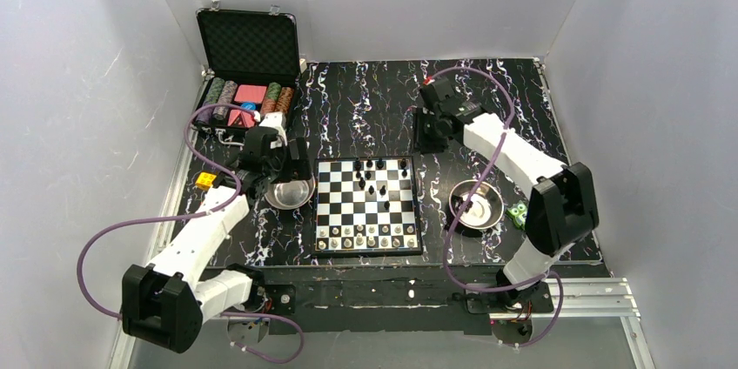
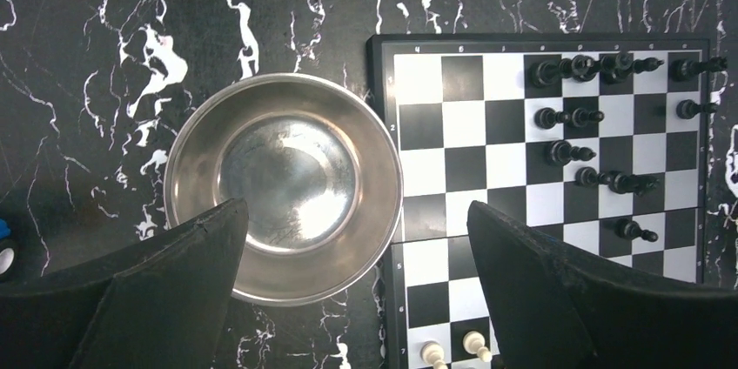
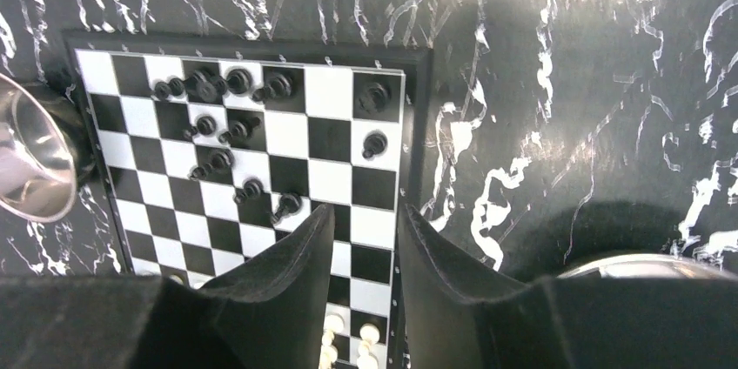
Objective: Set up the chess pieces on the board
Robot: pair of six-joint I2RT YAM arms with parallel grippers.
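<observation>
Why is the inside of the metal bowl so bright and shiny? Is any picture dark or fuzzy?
Left wrist view: the round steel bowl mirrors the light, so its bottom glares whitish. Right wrist view: a dark rounded shadow falls on the black white-veined tabletop toward the lower right. Top external view: the tiny black chess pieces look fuzzy, too small for detail.

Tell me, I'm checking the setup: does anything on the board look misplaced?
Yes. The black pieces straggle over several rows toward the middle of the board, while the white pieces line its near edge.
</observation>
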